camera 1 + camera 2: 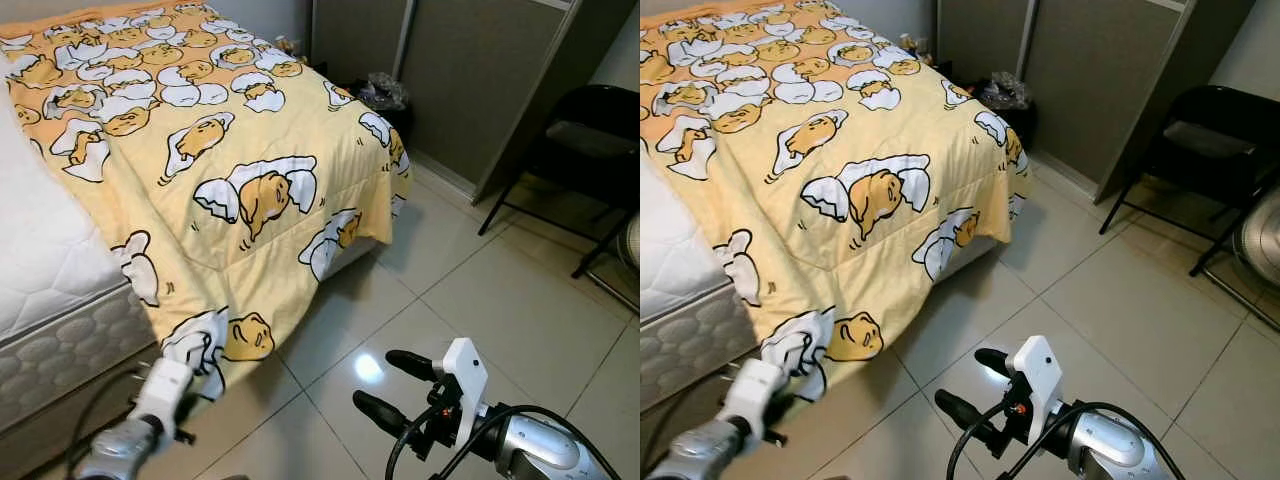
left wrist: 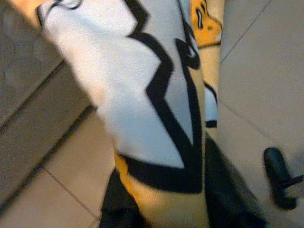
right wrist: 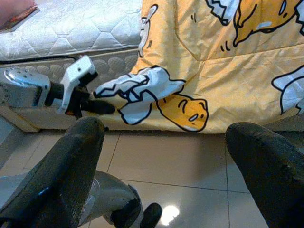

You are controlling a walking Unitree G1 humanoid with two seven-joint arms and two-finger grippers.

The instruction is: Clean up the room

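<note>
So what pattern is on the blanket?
Yellow blanket with white-and-orange cartoon egg characters; clearest in the left eye view.

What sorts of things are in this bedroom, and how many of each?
Bed: 1
Yellow blanket: 1
Black folding chair: 1
Fan: 1
Bin with a bag: 1
Robot claws: 2, left claw at the blanket's corner, right claw over the floor
Total: 7
</note>
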